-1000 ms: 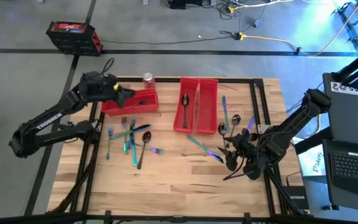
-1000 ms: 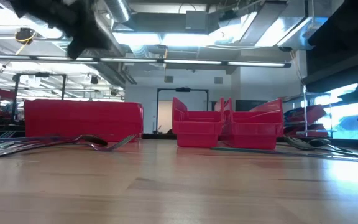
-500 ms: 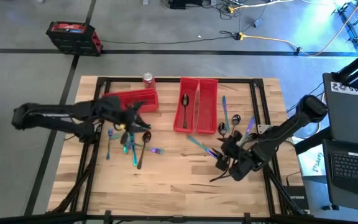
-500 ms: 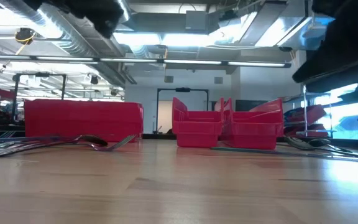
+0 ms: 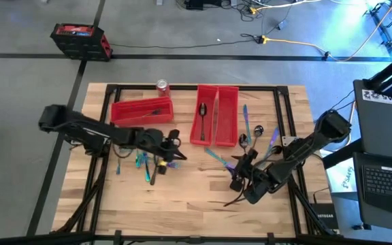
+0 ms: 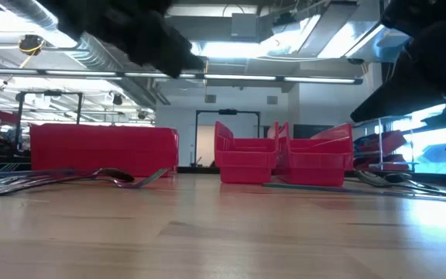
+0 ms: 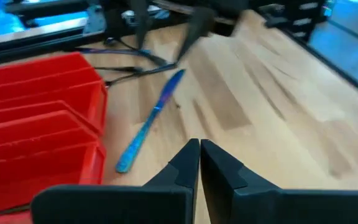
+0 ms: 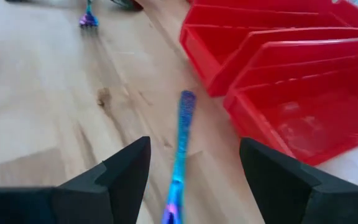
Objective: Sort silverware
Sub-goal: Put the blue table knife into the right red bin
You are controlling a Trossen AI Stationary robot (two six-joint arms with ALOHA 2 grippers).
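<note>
While my left gripper (image 5: 173,144) hangs over the cluster of slender iridescent blue-teal forks and dark spoons (image 5: 143,160) on the left half of the pale wooden surface (image 5: 182,194), its fingers (image 7: 182,167) are pressed together with nothing between them. My right gripper (image 5: 235,174) hovers above the table, right of centre, fingers (image 8: 126,171) spread wide, straddling but not touching a long iridescent blue knife (image 8: 179,152) lying flat beside the paired long red plastic bins (image 5: 215,114). One dark spoon (image 5: 203,116) lies in the left compartment of that pair. More iridescent pieces (image 5: 258,133) lie on the surface to the right of the bins. A separate red bin (image 5: 141,111) sits tilted at rear left, with a red soda can (image 5: 162,86) just behind it.
</note>
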